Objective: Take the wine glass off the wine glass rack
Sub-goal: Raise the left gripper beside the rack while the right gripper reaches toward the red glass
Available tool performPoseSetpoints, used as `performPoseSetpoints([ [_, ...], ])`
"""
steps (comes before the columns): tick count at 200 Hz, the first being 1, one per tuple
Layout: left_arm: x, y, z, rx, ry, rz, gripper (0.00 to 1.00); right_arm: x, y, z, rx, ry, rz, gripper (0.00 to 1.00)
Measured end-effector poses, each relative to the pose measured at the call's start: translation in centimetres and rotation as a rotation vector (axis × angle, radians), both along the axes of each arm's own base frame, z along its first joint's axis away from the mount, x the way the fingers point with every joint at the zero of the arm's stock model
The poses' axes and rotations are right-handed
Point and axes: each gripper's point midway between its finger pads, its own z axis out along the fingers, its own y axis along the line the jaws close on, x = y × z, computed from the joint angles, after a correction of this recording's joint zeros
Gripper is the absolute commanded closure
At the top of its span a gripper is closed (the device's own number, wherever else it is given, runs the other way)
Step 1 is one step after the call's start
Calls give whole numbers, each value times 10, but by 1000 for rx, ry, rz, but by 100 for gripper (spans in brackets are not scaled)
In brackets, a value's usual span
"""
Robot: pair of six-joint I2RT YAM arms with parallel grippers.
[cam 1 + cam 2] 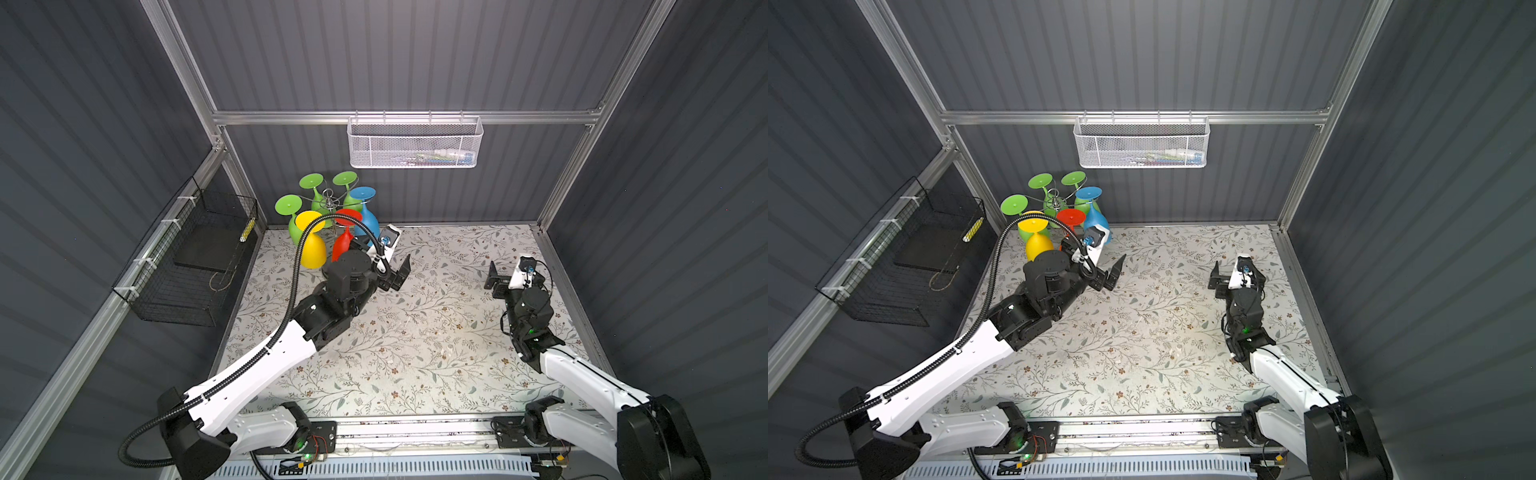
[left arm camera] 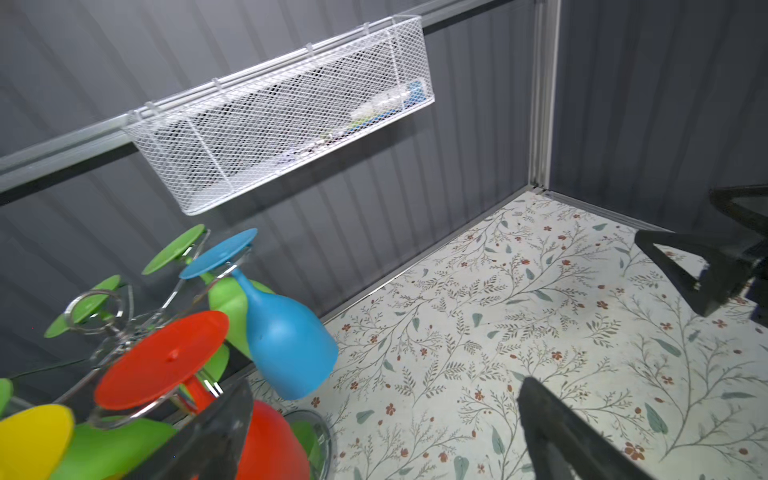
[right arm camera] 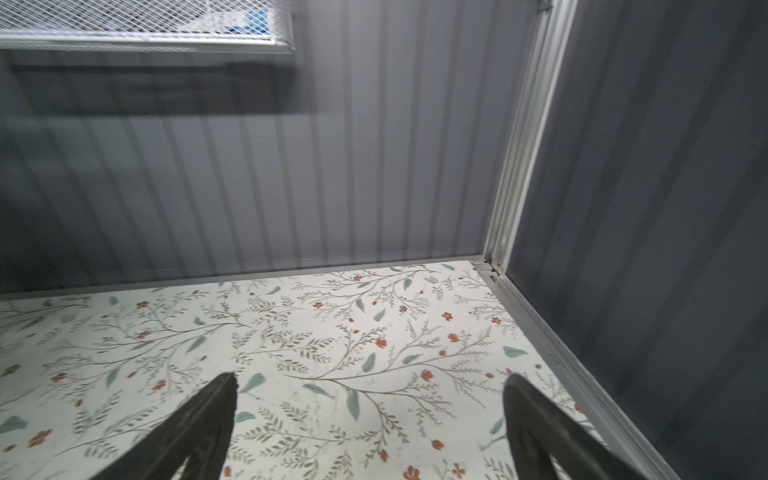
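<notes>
Hanging bowl-down from the wine glass rack are six opaque, matte-looking wine glasses, their flat round feet caught in its curled arms: three green, one yellow, one red and one blue. The rack is thin, shiny chrome wire with a small ring at its top, seen close in the left wrist view, and it stands in the far left corner of the table, close to the back wall. The blue glass tilts outward from the rack, with a smooth rounded bowl.

The left gripper hovers just beside the red and blue glasses, on the side toward the middle of the table. Its black wedge-shaped fingers are spread wide with nothing between them. The right gripper sits well apart, near the right wall, also spread wide and empty, as the right wrist view shows.

The table wears a pale covering printed with grey-green leafy sprigs and small rust-red flowers. Dark grey ribbed panels in an aluminium frame form the walls. A white mesh basket hangs on the back rail, and a black wire basket is tied to the left rail.
</notes>
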Motion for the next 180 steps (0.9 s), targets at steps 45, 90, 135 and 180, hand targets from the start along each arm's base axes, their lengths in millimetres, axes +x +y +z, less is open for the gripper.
performPoseSetpoints([
  [45, 20, 47, 8, 12, 44, 107, 0, 16, 73, 62, 141, -52, 207, 1],
  [90, 25, 104, 25, -77, 41, 192, 0, 28, 144, 98, 257, 4, 392, 3],
  [135, 3, 131, 46, -178, -22, 179, 0, 33, 218, 115, 403, 128, 579, 7],
  [180, 0, 135, 24, -177, -15, 151, 0, 28, 281, 129, 565, 251, 758, 15],
])
